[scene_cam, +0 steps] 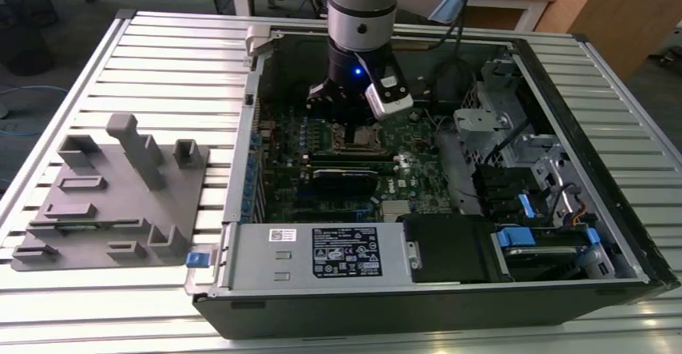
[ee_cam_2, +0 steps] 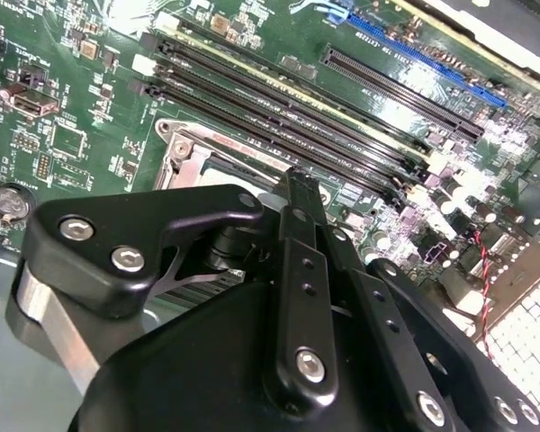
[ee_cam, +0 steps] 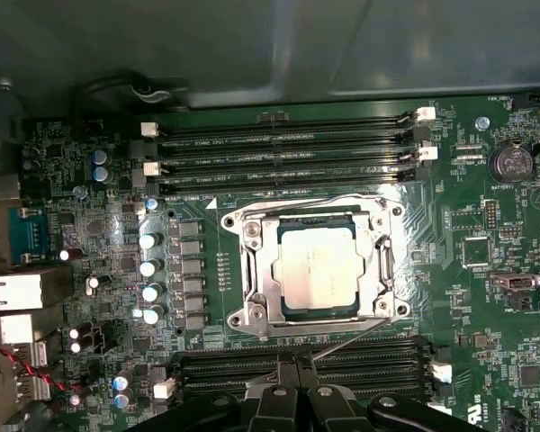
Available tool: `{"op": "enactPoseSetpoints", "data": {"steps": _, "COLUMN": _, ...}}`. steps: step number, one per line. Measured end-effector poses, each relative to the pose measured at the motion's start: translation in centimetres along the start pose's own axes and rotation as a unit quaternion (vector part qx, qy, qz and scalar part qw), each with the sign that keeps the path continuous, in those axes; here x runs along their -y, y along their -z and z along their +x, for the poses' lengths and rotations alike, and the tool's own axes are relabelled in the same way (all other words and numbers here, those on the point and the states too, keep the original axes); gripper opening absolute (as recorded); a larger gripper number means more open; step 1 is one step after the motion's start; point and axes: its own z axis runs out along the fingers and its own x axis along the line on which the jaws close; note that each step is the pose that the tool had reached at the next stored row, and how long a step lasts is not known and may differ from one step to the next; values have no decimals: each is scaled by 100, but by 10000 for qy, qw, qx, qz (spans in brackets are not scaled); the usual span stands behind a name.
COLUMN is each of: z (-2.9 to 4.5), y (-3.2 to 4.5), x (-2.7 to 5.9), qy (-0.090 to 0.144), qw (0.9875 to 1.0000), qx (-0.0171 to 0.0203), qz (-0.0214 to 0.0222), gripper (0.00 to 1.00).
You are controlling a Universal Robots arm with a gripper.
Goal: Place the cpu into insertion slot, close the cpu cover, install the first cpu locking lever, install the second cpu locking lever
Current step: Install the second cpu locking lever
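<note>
Black hand (ee_cam: 295, 378) | fingers together, empty | beside cpu cover (ee_cam: 317, 268) over cpu (ee_cam: 321, 265)

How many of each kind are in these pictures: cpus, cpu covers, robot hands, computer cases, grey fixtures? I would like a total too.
cpu: 1
cover: 1
hand: 1
case: 1
grey fixture: 1
Total: 5
</note>
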Motion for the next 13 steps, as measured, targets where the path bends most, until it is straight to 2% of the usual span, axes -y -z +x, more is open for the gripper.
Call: {"op": "enactPoseSetpoints", "data": {"steps": 13, "z": 2, "y": -38, "x": 0, "qy": 0, "qw": 10000, "qx": 0, "qz": 0, "gripper": 11}}
